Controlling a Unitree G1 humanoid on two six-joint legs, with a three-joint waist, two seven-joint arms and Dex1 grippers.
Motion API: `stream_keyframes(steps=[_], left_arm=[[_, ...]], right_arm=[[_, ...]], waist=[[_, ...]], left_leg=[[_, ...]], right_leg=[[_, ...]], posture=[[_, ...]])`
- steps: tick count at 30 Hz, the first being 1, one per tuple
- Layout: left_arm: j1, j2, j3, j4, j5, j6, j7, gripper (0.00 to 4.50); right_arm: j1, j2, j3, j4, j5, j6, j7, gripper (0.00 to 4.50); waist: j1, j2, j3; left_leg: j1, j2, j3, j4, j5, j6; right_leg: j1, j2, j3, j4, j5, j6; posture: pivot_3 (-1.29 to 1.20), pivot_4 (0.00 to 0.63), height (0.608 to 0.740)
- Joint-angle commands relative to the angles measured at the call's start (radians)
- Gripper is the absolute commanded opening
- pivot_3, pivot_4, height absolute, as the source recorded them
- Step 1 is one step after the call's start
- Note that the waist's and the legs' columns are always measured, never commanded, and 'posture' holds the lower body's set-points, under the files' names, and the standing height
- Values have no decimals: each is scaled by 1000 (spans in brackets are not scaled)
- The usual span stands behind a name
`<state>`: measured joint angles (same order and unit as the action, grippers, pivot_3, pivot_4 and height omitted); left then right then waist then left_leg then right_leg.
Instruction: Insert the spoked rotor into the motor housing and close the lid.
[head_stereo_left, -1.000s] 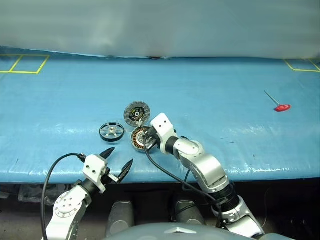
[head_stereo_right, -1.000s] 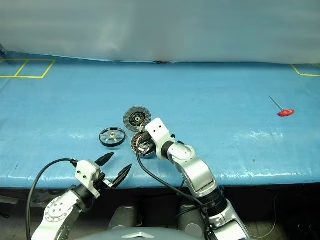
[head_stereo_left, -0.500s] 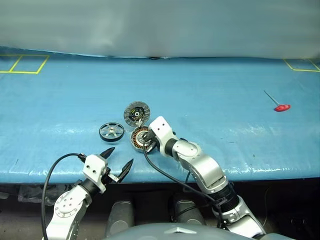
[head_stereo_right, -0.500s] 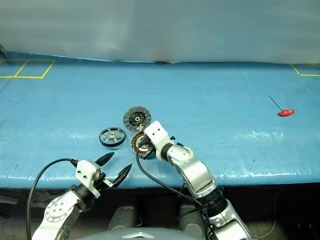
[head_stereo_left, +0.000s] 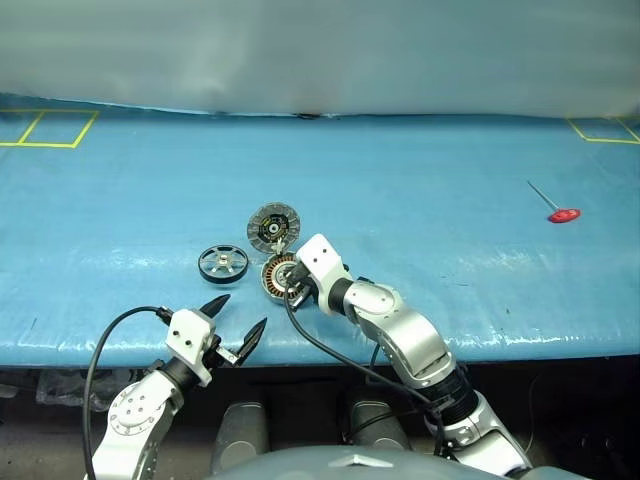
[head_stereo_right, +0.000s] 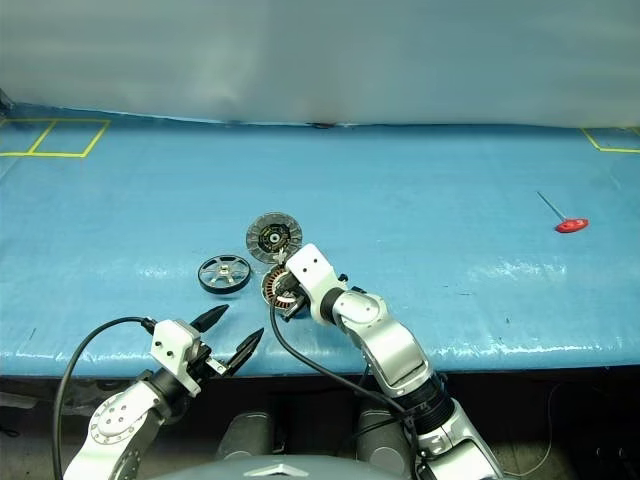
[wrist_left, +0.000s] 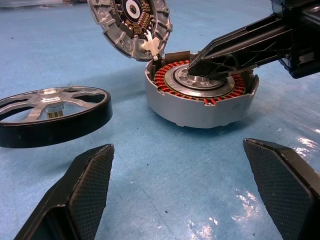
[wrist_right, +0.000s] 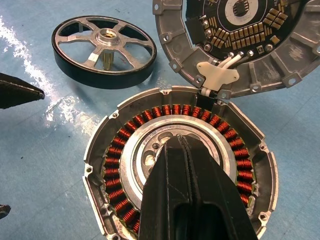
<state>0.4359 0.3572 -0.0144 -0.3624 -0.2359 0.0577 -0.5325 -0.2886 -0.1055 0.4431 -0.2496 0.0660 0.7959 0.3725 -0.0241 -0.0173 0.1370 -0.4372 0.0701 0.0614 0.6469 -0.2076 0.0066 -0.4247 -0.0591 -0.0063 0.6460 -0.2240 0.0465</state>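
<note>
- Fingers of the right gripper are pressed together, tips resting on the centre of the motor housing.
- Lid stands swung open just beyond those tips.
- Spoked rotor lies on the blue worktop beside the housing, ahead of the left gripper, whose fingers spread wide and empty.

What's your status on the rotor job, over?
Left gripper open, idle at table edge. Right gripper shut, tips in motor housing centre. Lid open; spoked rotor loose on table. Nothing in the way.
</note>
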Motion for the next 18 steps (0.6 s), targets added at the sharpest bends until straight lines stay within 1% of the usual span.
stream_keyframes(steps=[1, 18], left_arm=[[-1, 4, -1, -27, 1, -9, -1, 4500], [2, 3, -4, -23, 3, -10, -1, 4500]], right_arm=[[6, 5, 7, -29, 16, -6, 16, 20], [20, -3, 18, -41, 24, -1, 47, 20]], waist=[[0, 0, 0], [-2, 0, 0]], left_leg=[[0, 0, 0, 0, 0, 0], [0, 0, 0, 0, 0, 0]], right_leg=[[0, 0, 0, 0, 0, 0], [0, 0, 0, 0, 0, 0]], posture=[[0, 150, 740], [0, 150, 740]])
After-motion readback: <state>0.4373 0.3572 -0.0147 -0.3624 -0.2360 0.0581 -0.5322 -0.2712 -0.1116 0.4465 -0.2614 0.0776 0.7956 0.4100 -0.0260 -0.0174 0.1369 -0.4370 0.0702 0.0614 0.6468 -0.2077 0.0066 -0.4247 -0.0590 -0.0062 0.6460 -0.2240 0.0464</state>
